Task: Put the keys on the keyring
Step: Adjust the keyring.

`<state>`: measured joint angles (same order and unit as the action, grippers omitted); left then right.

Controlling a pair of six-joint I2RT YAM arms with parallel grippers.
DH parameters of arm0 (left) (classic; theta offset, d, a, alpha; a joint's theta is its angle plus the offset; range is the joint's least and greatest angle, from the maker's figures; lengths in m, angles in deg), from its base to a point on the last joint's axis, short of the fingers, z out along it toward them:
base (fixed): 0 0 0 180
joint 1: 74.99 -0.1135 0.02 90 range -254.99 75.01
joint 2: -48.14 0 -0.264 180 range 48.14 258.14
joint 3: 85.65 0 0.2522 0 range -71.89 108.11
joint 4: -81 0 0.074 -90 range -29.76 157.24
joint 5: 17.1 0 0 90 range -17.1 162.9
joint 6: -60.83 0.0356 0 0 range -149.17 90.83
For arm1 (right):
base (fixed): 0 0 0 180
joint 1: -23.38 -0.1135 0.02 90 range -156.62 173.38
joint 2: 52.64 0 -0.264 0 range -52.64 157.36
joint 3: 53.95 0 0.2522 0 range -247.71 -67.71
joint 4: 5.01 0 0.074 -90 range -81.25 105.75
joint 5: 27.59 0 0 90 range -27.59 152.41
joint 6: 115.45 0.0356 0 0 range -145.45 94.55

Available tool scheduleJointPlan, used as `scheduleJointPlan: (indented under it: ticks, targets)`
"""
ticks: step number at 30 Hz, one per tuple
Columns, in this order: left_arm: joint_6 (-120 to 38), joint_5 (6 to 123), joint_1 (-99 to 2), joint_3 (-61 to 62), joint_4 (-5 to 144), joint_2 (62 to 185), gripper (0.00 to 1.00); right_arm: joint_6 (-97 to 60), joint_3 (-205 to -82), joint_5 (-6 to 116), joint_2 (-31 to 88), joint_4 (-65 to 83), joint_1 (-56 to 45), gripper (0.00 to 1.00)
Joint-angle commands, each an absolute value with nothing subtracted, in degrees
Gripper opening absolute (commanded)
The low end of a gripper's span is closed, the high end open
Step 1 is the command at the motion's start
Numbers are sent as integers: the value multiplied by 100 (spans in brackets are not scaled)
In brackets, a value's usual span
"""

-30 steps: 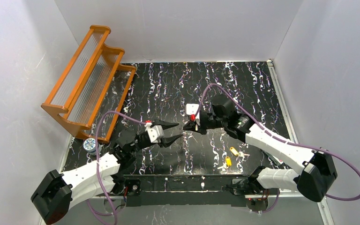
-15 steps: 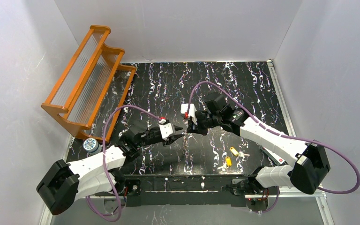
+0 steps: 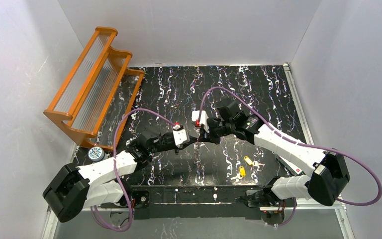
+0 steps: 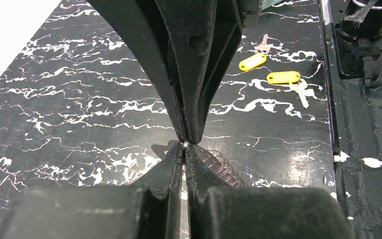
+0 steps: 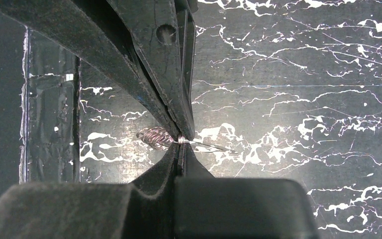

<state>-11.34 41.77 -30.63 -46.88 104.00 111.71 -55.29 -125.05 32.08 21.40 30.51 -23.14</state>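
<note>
You had left gripper [image 3: 194, 140] and right gripper [image 3: 200, 137] tip to tip over table [image 3: 229, 89], both pinched tight on keyring [image 5: 159, 138] between them. Keys [image 4: 252, 61] lay loose, well apart to right. You needed to let go with right gripper, leaving keyring in left, no twisting

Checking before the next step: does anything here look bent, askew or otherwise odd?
Yes: the keyring, pinched between the left gripper and right gripper tip to tip, shows as a bunched wire coil beside the tips rather than a flat loop; possibly twisted, I cannot tell. The keys lie loose on the table.
</note>
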Motion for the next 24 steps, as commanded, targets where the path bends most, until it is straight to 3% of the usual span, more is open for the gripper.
scheduleJointPlan:
  ticks: [1, 2, 7, 10, 17, 24]
  targets:
    - [-1107, 4070, -3051, -4546, 10399, 11098, 0, -5560, -12695, 3183, 2118, 2901, -2316, 1]
    - [-1125, 4124, -3048, -4563, 10398, 11065, 0, -5560, -12661, 3209, 2091, 2842, -2315, 1]
    - [-1292, 4528, -3051, -4783, 10587, 10723, 0, -5354, -12111, 3378, 1731, 2029, -2315, 43]
    - [-1499, 4760, -3050, -5152, 11220, 10443, 0, -5188, -11553, 3441, 1366, 1248, -2318, 56]
    - [-2008, 4955, -3050, -6016, 13137, 10018, 0, -4945, -10511, 3378, 517, -390, -2317, 56]
    - [-2441, 4918, -3050, -6565, 15088, 10138, 0, -4651, -9907, 2850, 54, -1705, -2318, 39]
